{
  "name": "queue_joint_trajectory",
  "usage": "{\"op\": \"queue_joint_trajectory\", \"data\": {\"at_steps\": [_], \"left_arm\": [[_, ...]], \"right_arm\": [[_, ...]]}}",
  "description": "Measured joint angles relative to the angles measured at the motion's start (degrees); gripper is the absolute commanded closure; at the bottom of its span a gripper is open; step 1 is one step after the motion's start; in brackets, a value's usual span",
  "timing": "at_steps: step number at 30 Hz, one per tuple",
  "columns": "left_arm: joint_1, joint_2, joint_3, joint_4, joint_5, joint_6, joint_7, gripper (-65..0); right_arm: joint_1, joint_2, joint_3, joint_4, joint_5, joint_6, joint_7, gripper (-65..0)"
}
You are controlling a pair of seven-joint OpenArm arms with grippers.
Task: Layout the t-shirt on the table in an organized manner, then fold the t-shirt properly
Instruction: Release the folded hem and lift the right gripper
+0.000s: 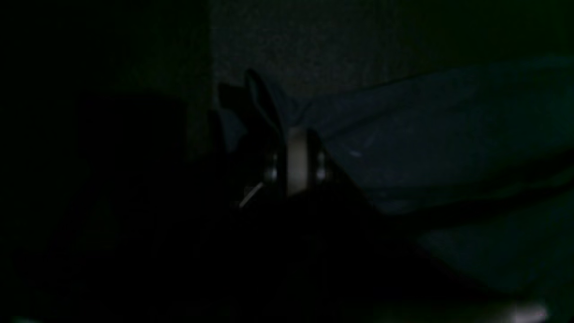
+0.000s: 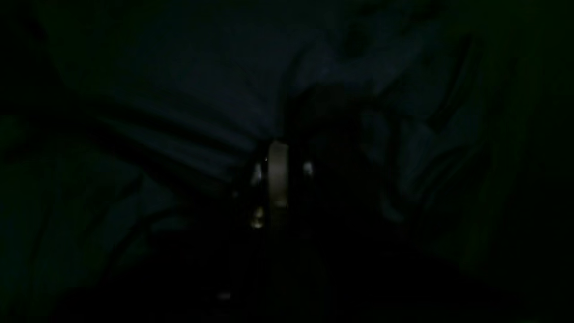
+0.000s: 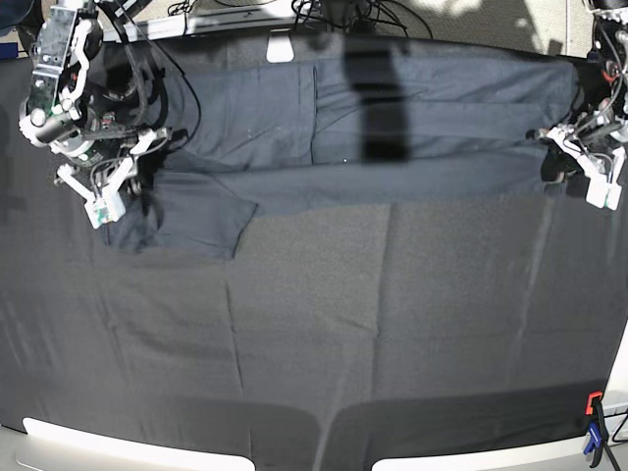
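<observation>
Orange clamp point(image 3: 594, 401) w/ blue clamp point(image 3: 592, 442) just below, at near right corner. Black cables point(image 3: 339, 12) in a tangle along far edge, center. Pale floor point(image 3: 476, 14) beyond, far right, sunlit.

T-shirt point(image 3: 392, 147) soft matt cloth; table point(image 3: 392, 324) creased matt black cloth.
</observation>
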Motion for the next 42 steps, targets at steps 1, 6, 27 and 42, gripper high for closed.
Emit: {"op": "queue_joint_trajectory", "data": {"at_steps": [1,6,27,42], "left_arm": [[0.0,0.0,0.0,0.0,0.2,0.1,0.0,-23.3],[0.0,0.0,0.0,0.0,0.3,0.2,0.7,-31.2],[0.0,0.0,0.0,13.8,0.6,2.8,1.1,-31.1],[0.0,4.1,0.0,13.8,0.8,2.8,0.9,-31.1]], "right_arm": [[0.0,0.1,0.0,0.0,0.7,0.0,-1.6,-15.5],[0.1,0.2,0.2,0.0,6.3,-0.1,-3.4,-28.2],[16.2,3.8,0.3,-7.6,12.5,-3.5,-8.9,-28.2],[26.5,7.9,0.3,-29.2,19.2,-3.5,-16.9,-28.2]]}}
